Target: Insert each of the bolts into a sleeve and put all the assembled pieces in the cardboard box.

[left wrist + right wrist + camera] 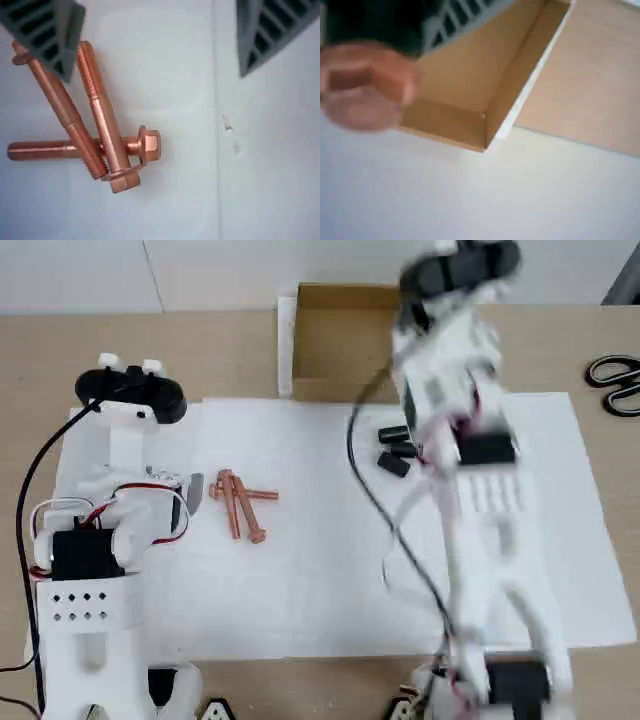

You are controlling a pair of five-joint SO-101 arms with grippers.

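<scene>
Blurred and closest, one copper bolt (365, 85) is sitting clamped in the right gripper (395, 40), whose jaws are pinching tight on it just beside a corner of the cardboard box (455, 127). The left gripper (155, 74) is hovering with jaws spread wide, gripping nothing, over three loose bolts (100, 140) lying crossed on the white sheet (200, 200). Black sleeves (394, 448) are waiting near the box.

High camera sits well back, looking down over the whole table (560, 340). Left wrist camera faces straight down, very close over the copper bolts (102, 125), the same pile the high view catches mid-left. Right wrist camera, close and tilted, takes one corner of the cardboard box (445, 127), shared too.
</scene>
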